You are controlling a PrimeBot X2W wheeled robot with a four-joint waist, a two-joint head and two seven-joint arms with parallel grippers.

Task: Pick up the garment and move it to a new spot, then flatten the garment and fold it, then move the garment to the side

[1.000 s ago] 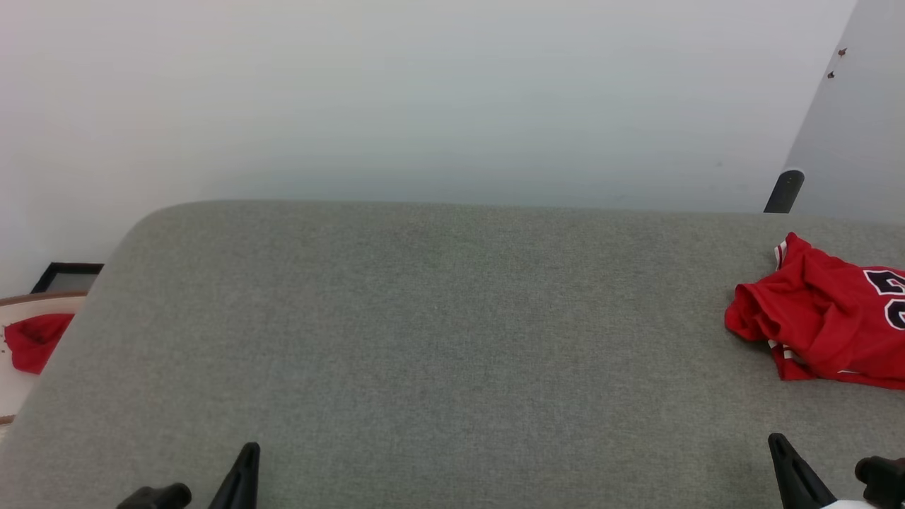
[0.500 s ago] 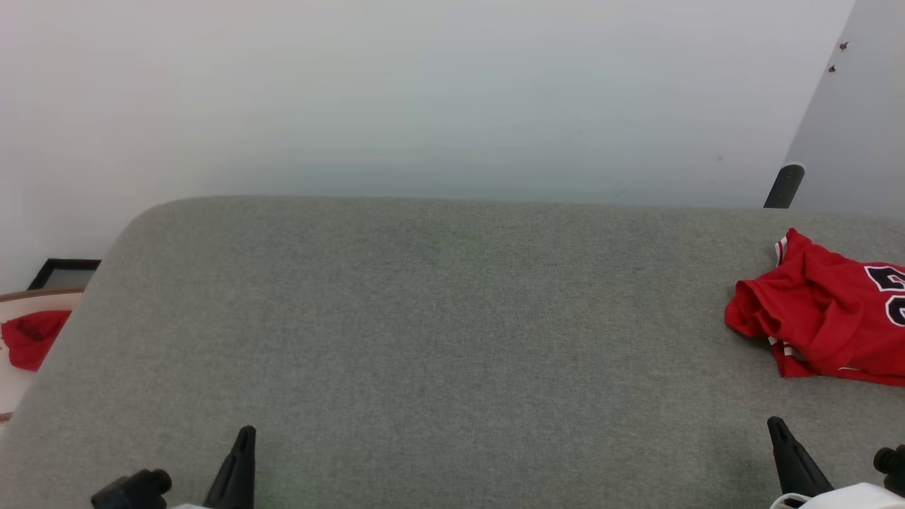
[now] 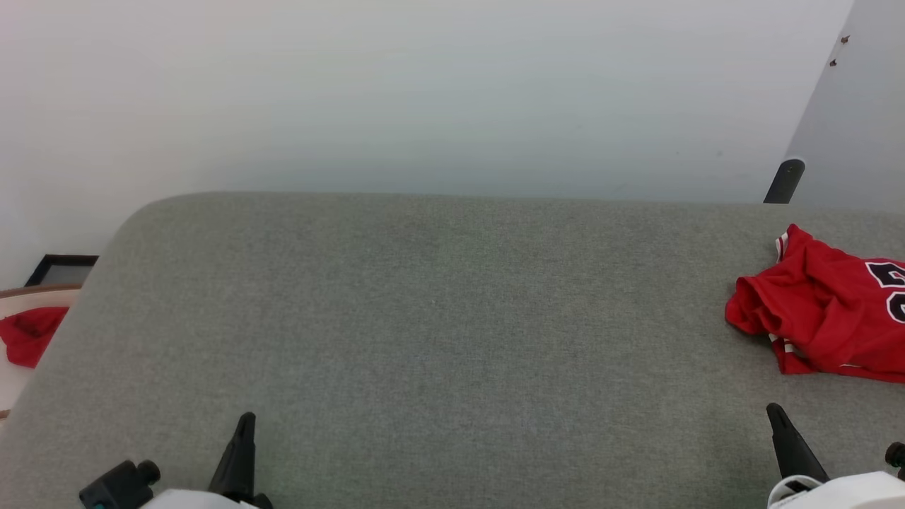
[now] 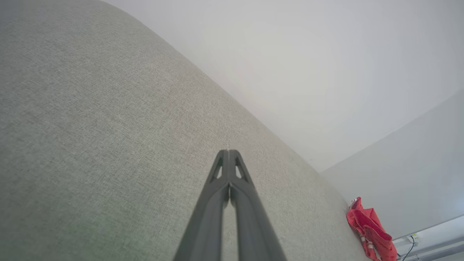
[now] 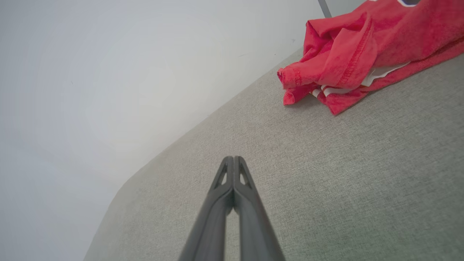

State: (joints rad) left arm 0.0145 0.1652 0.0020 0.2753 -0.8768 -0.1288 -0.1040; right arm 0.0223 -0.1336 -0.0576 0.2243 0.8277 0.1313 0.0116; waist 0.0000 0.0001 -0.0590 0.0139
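Left gripper (image 4: pixel 228 152), right gripper (image 5: pixel 233 158) pinched closed, empty; crumpled red garment (image 3: pixel 820 318) on woven grey surface (image 3: pixel 438 318).

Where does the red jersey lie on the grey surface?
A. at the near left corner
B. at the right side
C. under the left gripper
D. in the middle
B: the garment lies crumpled at the right side of the grey surface, ahead of the shut right gripper.

The head camera looks down over the grey pad (image 3: pixel 452 318). Both wrist cameras skim it low, sharing the garment (image 5: pixel 348 47): just ahead of the right gripper (image 5: pixel 233 157), far beyond the left gripper (image 4: pixel 228 150).
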